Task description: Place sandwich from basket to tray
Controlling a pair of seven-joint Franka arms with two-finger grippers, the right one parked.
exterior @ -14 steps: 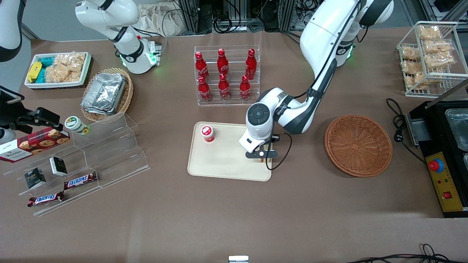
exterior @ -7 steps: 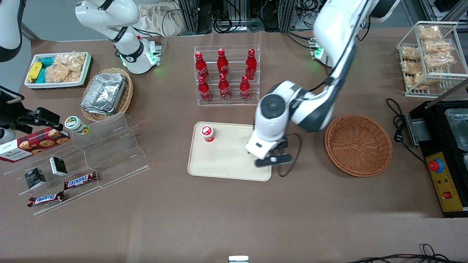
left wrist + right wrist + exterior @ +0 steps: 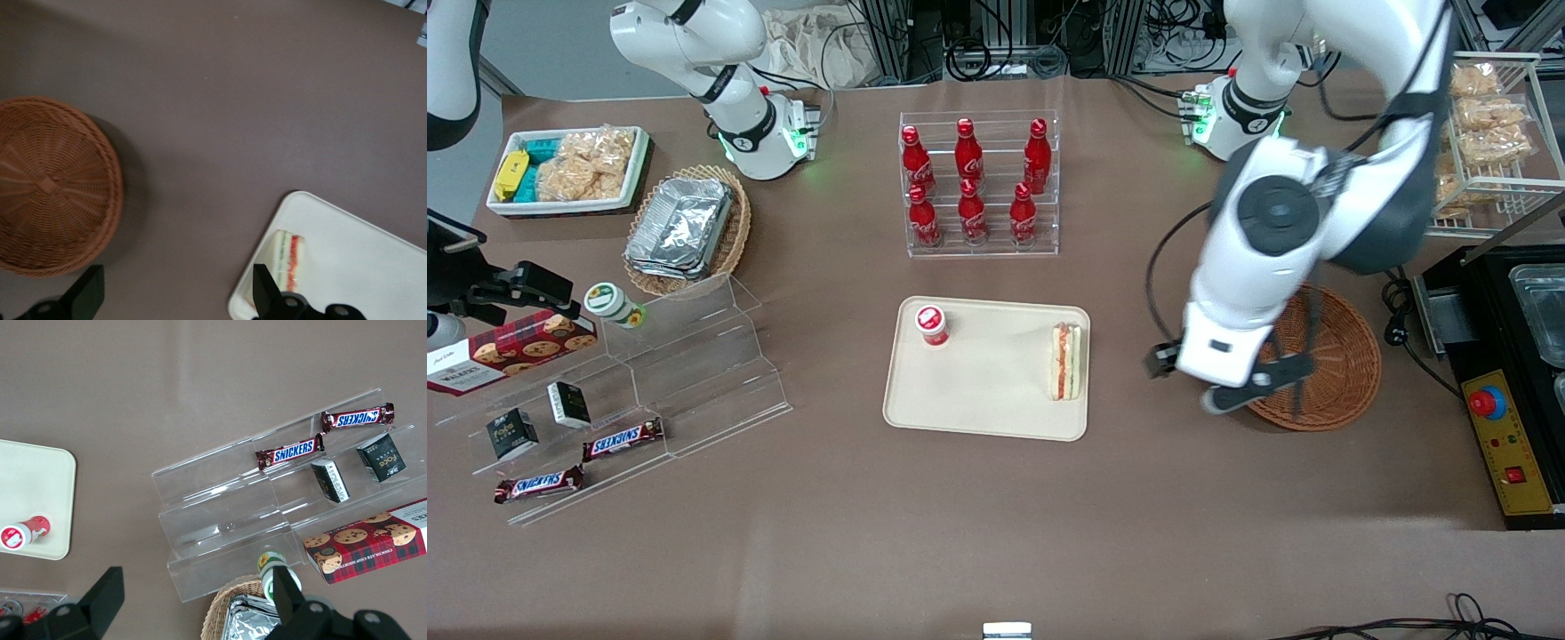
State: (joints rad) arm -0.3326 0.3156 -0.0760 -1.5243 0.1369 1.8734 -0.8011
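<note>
Since a second ago the hand (image 3: 1232, 391) has left the tray (image 3: 978, 391) and swung up and away toward the working arm's end of the tabletop (image 3: 960, 516); it now hangs above the strip of brown surface between the tray and the basket (image 3: 1325, 356), partly over the basket's rim. What it carried is no longer with it: the sandwich (image 3: 1065, 360) lies uncovered on the tray, along the short edge nearest the basket, with its red and pale filling layers facing up. The hand and the sandwich are well apart, with bare tabletop between them.

From the left wrist camera the two black fingers (image 3: 265, 292) stand wide apart with nothing between them, and the sandwich (image 3: 288, 261) sits just inside the tray's (image 3: 360, 267) rounded corner. The basket (image 3: 53, 183) shows there as well, with nothing inside it.

At the tray's corner toward the parked arm, farther from the front camera than the sandwich, stands a small red-capped bottle (image 3: 932, 324), unchanged since the earlier frames. Farther again from the camera, a clear rack (image 3: 978, 182) holds six red bottles.
</note>
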